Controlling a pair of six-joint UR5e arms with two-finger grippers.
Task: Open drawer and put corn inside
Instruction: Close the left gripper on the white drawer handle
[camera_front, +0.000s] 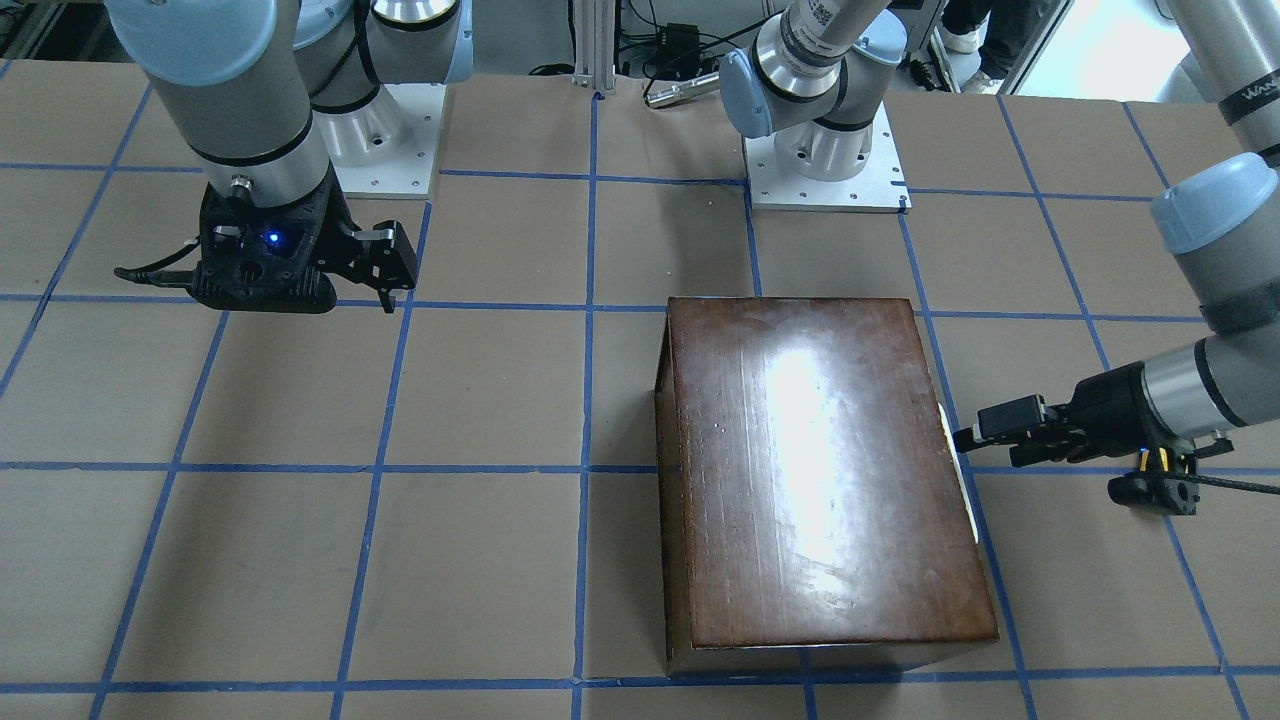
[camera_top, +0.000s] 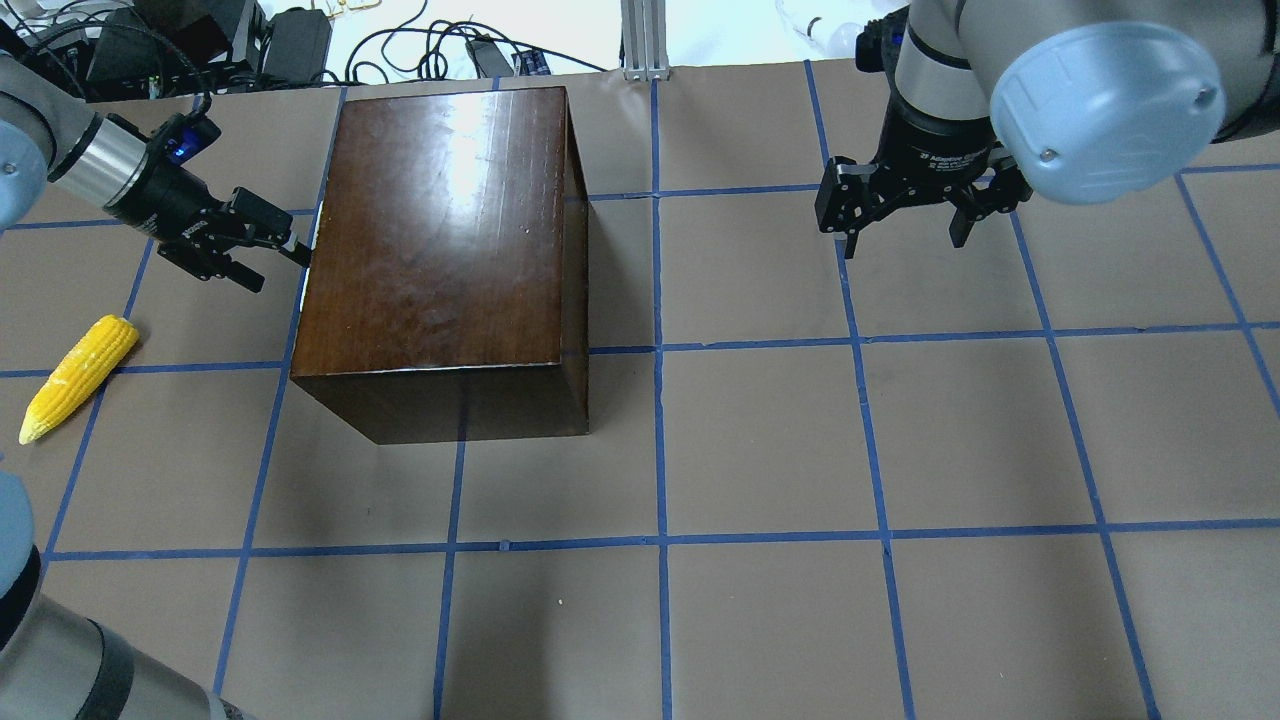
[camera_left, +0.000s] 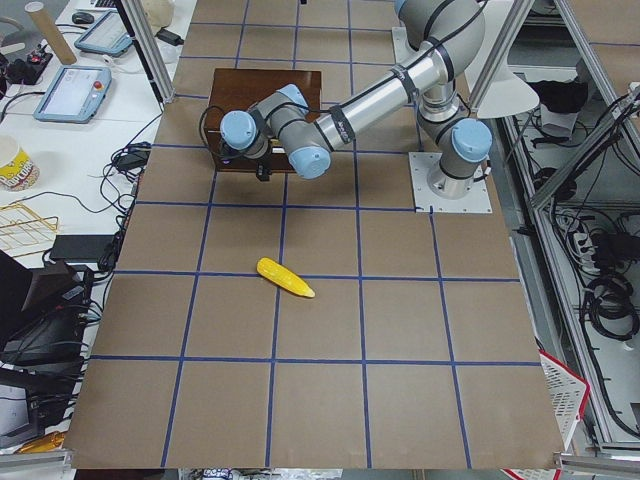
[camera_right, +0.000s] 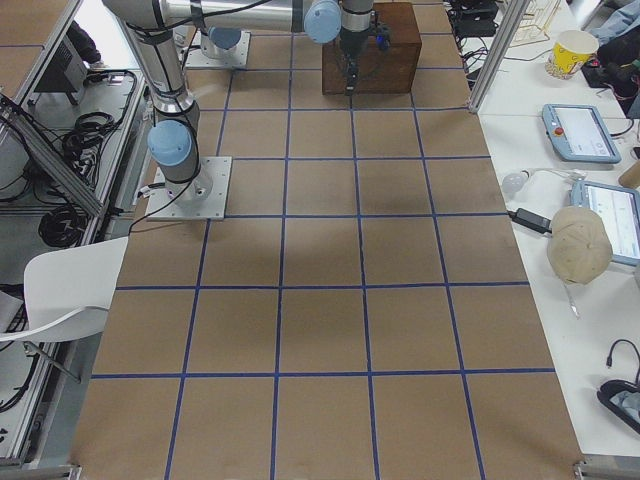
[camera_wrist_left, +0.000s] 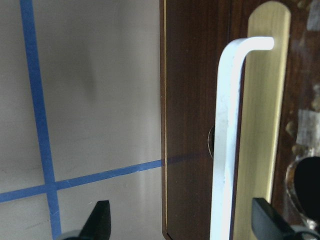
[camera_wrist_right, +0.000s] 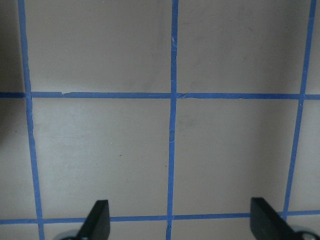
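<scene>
Dark-brown glossy wooden box (camera_top: 440, 230) sits with its drawer shut. I have the left gripper (camera_top: 275, 265) level with the worn brown drawer front (camera_wrist_left: 195, 125), its jaws spread wide either side of the pale metal bar pull (camera_wrist_left: 227, 140) on its brass backplate (camera_wrist_left: 262, 100). Nothing is gripped yet. The right gripper (camera_top: 905, 235) hangs spread and empty over bare table, well apart from the box. The yellow corn cob (camera_top: 80, 375) with its tapered tip lies on the brown paper-covered table (camera_top: 760, 450) on the robot's left, near the left arm and apart from the box.

My worry is the pull. In the wrist view it sits off-centre, nearer one finger, so closing now could catch the backplate edge or slip off. With nothing bracing the box, a hard tug may drag the whole box instead of sliding the drawer out.
</scene>
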